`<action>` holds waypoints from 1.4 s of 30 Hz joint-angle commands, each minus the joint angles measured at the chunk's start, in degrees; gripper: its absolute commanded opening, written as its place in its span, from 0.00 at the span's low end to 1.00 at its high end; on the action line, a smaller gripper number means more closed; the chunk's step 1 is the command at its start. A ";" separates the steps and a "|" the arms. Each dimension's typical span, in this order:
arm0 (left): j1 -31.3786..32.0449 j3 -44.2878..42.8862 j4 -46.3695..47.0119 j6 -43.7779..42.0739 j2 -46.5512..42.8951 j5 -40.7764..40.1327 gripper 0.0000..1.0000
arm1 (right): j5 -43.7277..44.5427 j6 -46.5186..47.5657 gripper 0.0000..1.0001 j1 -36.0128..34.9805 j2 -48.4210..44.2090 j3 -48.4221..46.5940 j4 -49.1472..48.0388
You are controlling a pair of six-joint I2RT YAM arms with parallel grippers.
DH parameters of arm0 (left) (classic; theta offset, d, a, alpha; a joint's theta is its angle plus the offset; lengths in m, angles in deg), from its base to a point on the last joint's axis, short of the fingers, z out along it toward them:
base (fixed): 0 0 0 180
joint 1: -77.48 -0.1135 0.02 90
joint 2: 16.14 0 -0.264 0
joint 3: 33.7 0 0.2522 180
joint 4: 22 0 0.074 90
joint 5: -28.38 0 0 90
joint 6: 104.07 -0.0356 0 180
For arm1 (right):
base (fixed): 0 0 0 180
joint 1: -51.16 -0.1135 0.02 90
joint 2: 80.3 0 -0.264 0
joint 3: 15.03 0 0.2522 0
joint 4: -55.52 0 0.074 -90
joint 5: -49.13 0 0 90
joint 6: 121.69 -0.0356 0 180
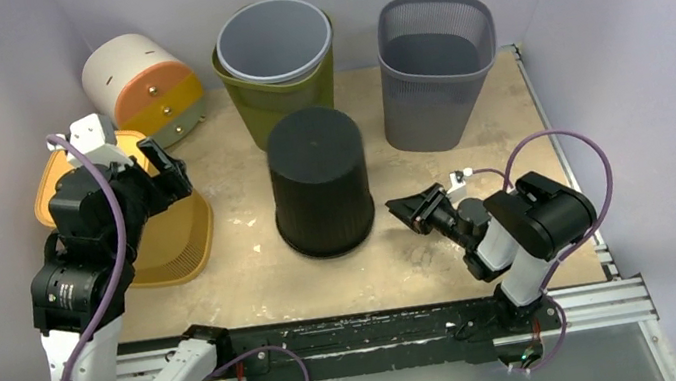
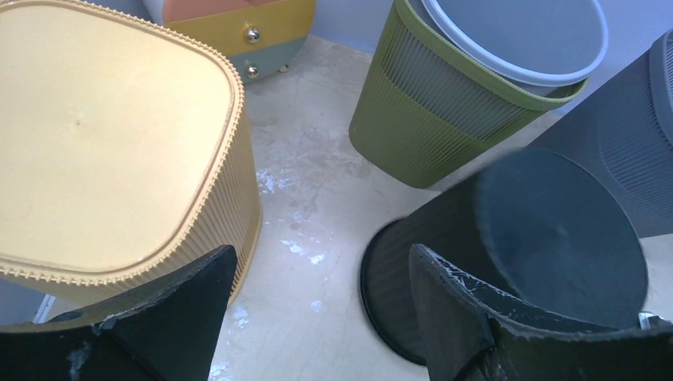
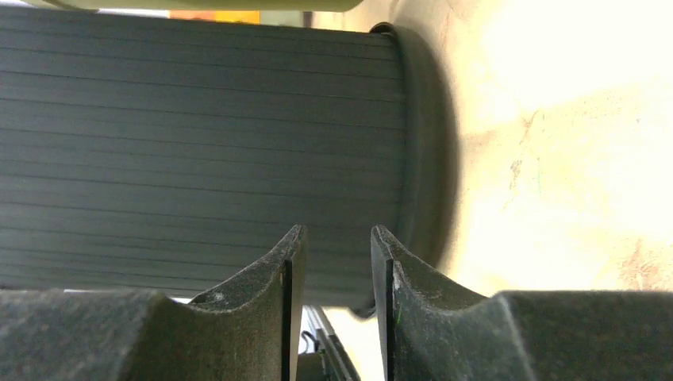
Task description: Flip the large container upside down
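Note:
The large container, a black ribbed bin, stands in the middle of the table with its rim down and its flat base up. It also fills the right wrist view and shows at the right of the left wrist view. My right gripper sits just right of the bin's lower wall, fingers pointing at it. The jaws stand a little apart with nothing between them. My left gripper hangs wide open above the table between the bin and a yellow basket, holding nothing.
The upturned yellow basket lies at the left under my left arm. Behind stand an olive bin with a grey liner, a grey mesh bin and a white, orange and yellow drum. A metal rail runs along the near edge.

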 commanded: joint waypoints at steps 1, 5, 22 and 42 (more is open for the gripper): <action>0.35 1.04 1.45 -0.66 -0.56 -0.71 0.77 | -2.23 5.07 0.38 0.35 -0.67 0.19 -24.25; 0.34 1.92 1.64 -0.77 -0.88 -0.85 0.77 | -3.34 6.05 0.41 0.44 -1.38 0.09 -23.71; 0.35 2.58 1.52 -1.51 -1.13 0.18 0.77 | -4.27 11.04 1.00 0.44 -1.05 -1.87 -15.03; 0.35 5.01 5.51 -2.04 -0.27 2.42 0.77 | 20.34 39.86 1.00 0.15 -22.59 -25.76 60.32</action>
